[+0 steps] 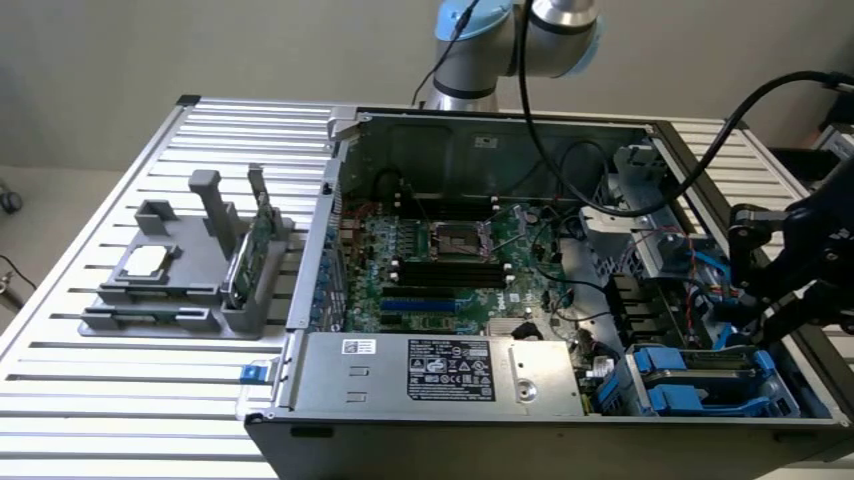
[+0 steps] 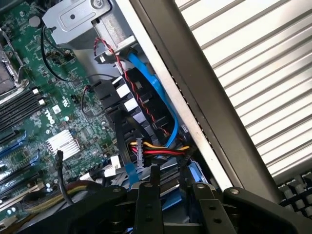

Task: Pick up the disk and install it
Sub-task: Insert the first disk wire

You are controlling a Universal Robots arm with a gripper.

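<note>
Where the open grey metal computer case (image 1: 330,215) meets the exterior view's right, the black robot gripper (image 1: 787,305) hangs low. The blue-framed silver-grey metal disk (image 1: 697,385) sits inside the case right beneath it; gripped or released, I cannot tell.

From the exterior view, the open grey metal computer case (image 1: 534,125) stands midway on the slatted silver aluminium table (image 1: 120,420), with the grey plastic holder stand (image 1: 180,315) on the table at its nine o'clock and the pale blue robot arm (image 1: 501,40) behind it at twelve. In the stand, the thin green circuit card (image 1: 260,245) stands on edge at three o'clock of the small square silver chip (image 1: 147,262). Inside the case the green motherboard (image 1: 441,260) lies central, the silver box-shaped power supply (image 1: 441,370) at six o'clock, the blue-framed silver-grey disk (image 1: 701,375) at five, and the black gripper (image 1: 774,320) near the disk's two o'clock.
</note>
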